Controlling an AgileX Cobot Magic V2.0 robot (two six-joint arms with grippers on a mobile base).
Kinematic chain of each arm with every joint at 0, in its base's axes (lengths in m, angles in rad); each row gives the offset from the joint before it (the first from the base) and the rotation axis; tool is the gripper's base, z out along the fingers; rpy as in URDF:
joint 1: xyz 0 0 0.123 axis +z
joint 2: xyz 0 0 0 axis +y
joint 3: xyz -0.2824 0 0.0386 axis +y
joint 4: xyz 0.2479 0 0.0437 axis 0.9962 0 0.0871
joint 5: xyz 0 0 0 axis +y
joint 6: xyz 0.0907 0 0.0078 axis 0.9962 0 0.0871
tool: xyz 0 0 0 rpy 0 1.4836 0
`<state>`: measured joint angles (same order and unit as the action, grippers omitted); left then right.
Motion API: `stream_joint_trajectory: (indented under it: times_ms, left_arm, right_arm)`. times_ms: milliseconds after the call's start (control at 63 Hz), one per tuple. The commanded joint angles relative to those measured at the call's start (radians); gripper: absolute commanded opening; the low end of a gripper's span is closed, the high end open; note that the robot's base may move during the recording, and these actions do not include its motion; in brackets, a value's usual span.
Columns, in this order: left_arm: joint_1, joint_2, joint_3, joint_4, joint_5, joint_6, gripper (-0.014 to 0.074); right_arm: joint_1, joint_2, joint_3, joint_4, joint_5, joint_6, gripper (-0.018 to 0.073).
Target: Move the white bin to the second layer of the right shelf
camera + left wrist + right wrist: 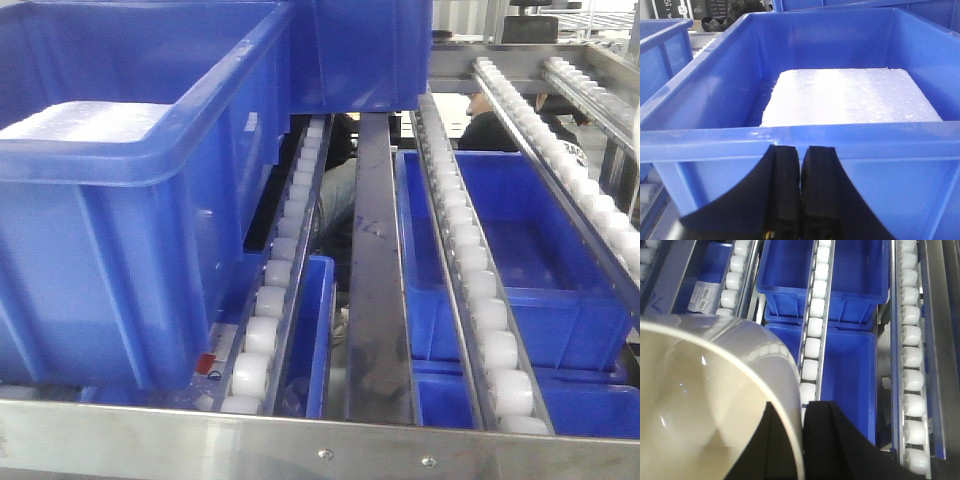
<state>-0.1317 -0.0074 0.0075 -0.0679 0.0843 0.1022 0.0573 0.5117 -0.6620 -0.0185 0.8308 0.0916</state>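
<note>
Although its base is out of frame, the white bin (705, 390) presents a glossy cream interior, a smooth rounded rim and curved outer wall carrying bright reflections. The right gripper (801, 415) is clamped on that rim, one black finger inside the wall, one outside. The bin hangs over the roller shelf level (812, 325); contact with the white rollers cannot be determined. Blue crates (850, 280) sit beneath the lanes. The left gripper (801, 150) has its fingers pressed together, empty, just before a blue crate (790, 135) containing a white foam slab (850, 95).
</note>
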Motion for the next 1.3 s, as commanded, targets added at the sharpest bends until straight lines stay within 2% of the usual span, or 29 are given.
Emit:
stream_joint_trajectory:
  times_ms: [0, 953, 1286]
  left_arm:
    - [-0.005, -0.014, 0.037, -0.006, -0.084, -0.003, 0.0085]
    - [-0.005, -0.014, 0.037, -0.006, -0.084, -0.003, 0.0085]
    - [-0.005, -0.014, 0.037, -0.006, -0.084, -0.003, 0.0085]
  right_arm:
    - [0.001, 0.002, -0.031, -0.002, -0.085, -0.004, 0.0057]
    - [0.001, 0.011, -0.031, 0.019, -0.091, -0.004, 0.0057]
    - [0.0, 0.304, -0.063, 0.053, -0.155, 0.024, 0.0057]
